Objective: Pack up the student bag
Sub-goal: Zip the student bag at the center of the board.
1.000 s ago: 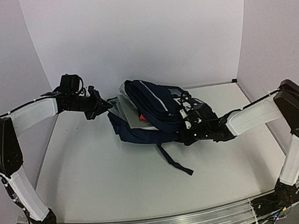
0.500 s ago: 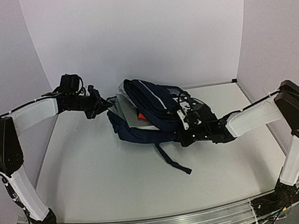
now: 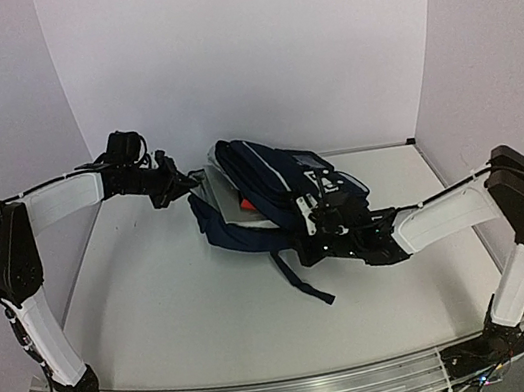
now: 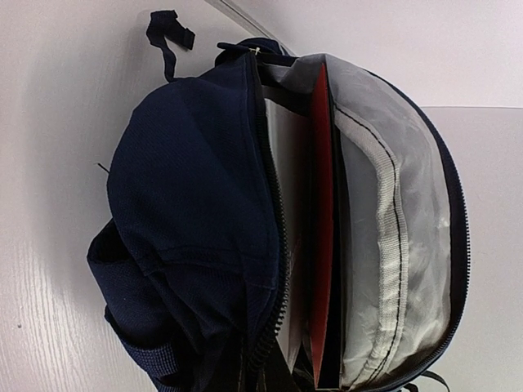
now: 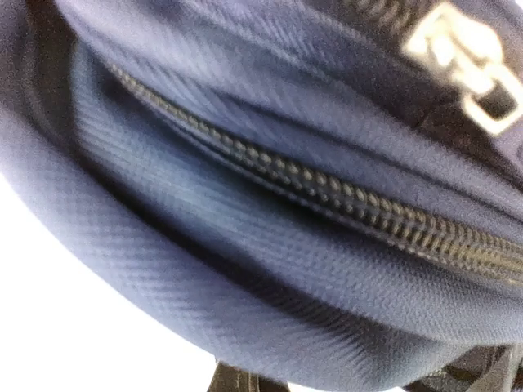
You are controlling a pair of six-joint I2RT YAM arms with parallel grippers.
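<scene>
my right claw has slid left along the near side of the student bag, which lies open by the table's far edge. it's against the zipper; gripping or not, i can't tell. my left claw is closed at the bag's left side. zipping seems next.

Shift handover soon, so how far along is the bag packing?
Done: red book and white book sit inside the student bag. In hand: left claw holds its rim, right claw is at the zipper. Left: the opening gapes; zip it.
</scene>
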